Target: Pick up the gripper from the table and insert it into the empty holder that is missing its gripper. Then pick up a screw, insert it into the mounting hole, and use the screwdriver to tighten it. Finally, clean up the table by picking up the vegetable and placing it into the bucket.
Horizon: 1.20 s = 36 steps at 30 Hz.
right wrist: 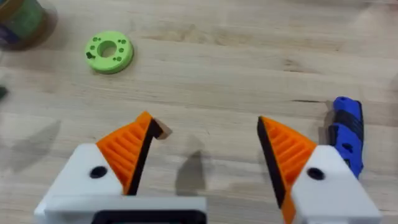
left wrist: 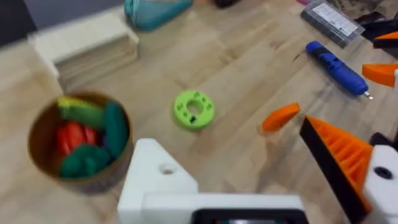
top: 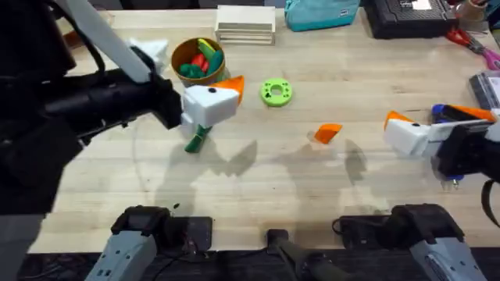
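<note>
Overhead, the gripper (top: pixel 328 133), a loose orange wedge, is seen lying on the bare wooden table (top: pixel 258 187) a little right of centre, with the lime-green ring (top: pixel 276 92) at about ten o'clock from it. The holder (left wrist: pixel 158 180), a bare white block lacking its orange pad, is shown close up in the left wrist view beside the one orange finger (left wrist: pixel 342 152) across a wide gap, so the left gripper (top: pixel 215 101) is spread; overhead, only one orange tip is seen on it. The vegetable (top: pixel 195 140), dark green, lies on the table at about six o'clock from that gripper. The bucket (top: pixel 198 61) stands at eleven o'clock from it, with red, yellow and green toys inside. The right gripper (right wrist: pixel 208 146) is spread, both orange pads fitted, as the right wrist view shows. The screwdriver (left wrist: pixel 337 67) is seen whole in the left wrist view, lying near the right gripper.
</note>
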Available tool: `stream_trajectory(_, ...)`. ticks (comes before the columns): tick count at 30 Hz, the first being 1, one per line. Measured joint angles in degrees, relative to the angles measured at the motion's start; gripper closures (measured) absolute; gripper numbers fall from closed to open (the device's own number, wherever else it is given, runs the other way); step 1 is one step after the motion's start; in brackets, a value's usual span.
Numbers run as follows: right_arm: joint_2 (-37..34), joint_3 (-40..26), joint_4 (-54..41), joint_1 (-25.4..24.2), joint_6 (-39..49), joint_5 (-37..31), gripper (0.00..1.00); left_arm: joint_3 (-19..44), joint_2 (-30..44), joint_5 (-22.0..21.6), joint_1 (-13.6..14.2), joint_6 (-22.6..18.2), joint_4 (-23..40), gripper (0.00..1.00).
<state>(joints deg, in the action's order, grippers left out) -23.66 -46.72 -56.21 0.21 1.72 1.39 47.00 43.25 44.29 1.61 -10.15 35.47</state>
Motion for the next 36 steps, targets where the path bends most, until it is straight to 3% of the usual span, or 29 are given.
stream_trajectory(3,0.0,0.0,0.0,0.0,0.0,0.0,0.012,-4.3,-1.9,-0.3,3.7,-1.6,-8.7,0.014)
stream_trajectory(9,0.0,0.0,0.0,0.0,0.0,0.0,0.012,-22.5,-13.9,-4.0,13.4,-0.5,-30.4,0.014)
stream_trajectory(16,0.0,0.0,0.0,0.0,0.0,0.0,0.012,-41.0,-29.8,-8.9,20.0,3.7,-44.2,0.014)
stream_trajectory(18,0.0,0.0,0.0,0.0,0.0,0.0,0.012,-44.5,-34.2,-9.7,20.8,5.1,-44.7,0.014)
stream_trajectory(23,0.0,0.0,0.0,0.0,0.0,0.0,0.012,-46.6,-42.4,-10.8,20.9,7.8,-37.3,0.014)
stream_trajectory(26,0.0,0.0,0.0,0.0,0.0,0.0,0.012,-46.6,-43.2,-11.0,20.9,10.3,-32.3,0.014)
stream_trajectory(36,0.0,0.0,0.0,0.0,0.0,0.0,0.011,-46.6,-43.0,-11.1,20.9,17.7,-32.2,0.014)
